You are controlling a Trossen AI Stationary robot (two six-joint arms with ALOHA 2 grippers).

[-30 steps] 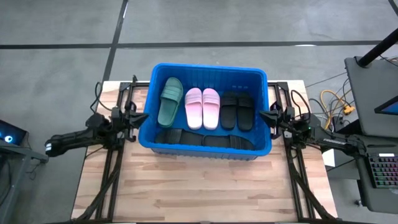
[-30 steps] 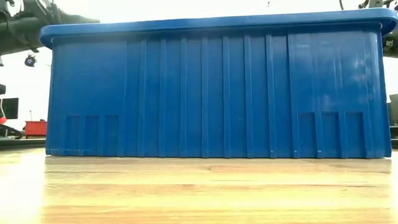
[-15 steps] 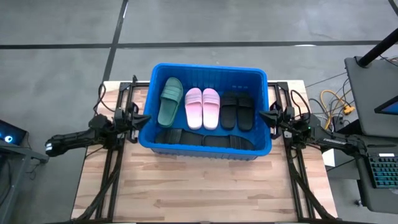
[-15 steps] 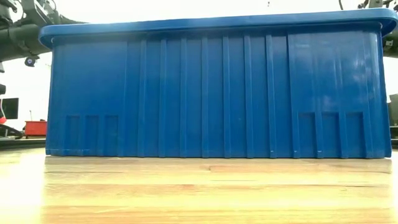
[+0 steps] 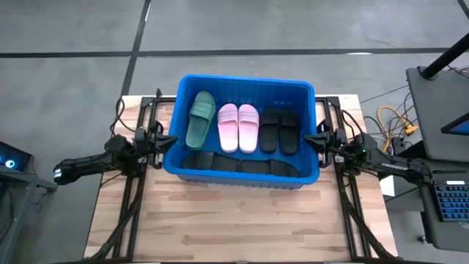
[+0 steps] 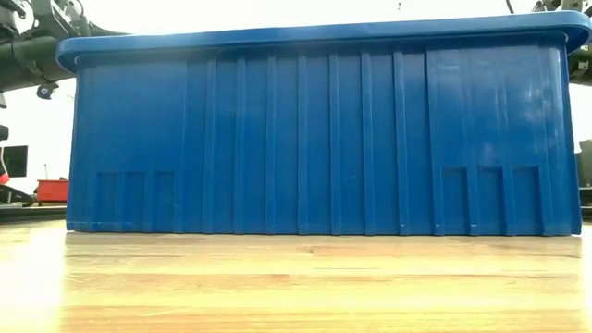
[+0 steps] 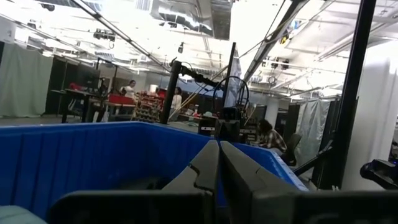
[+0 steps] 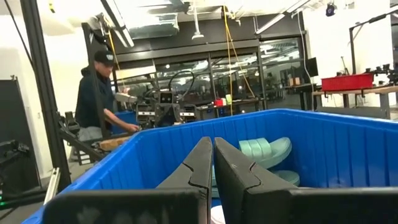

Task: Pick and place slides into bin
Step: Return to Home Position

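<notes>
We're looking down at the blue bin (image 5: 242, 178) sitting toward the far middle of the wooden tabletop (image 5: 242, 220), and the slides (image 5: 229, 128) are all lying inside it. A dark green slide (image 5: 200, 119) is on the left, the pink pair (image 5: 248, 126) is in the middle and a black pair (image 5: 280, 130) is to the right. More black slides (image 5: 238, 163) are lying crosswise along the near wall. The left gripper (image 5: 171, 137) is hanging right by the bin's left rim, pointing at it, with its fingers (image 7: 205, 165) pressed together on nothing. The right gripper (image 5: 308, 138) is sitting at the right rim, its fingers (image 8: 200, 163) together and empty too. From tabletop height we're only getting the bin's ribbed front wall.
</notes>
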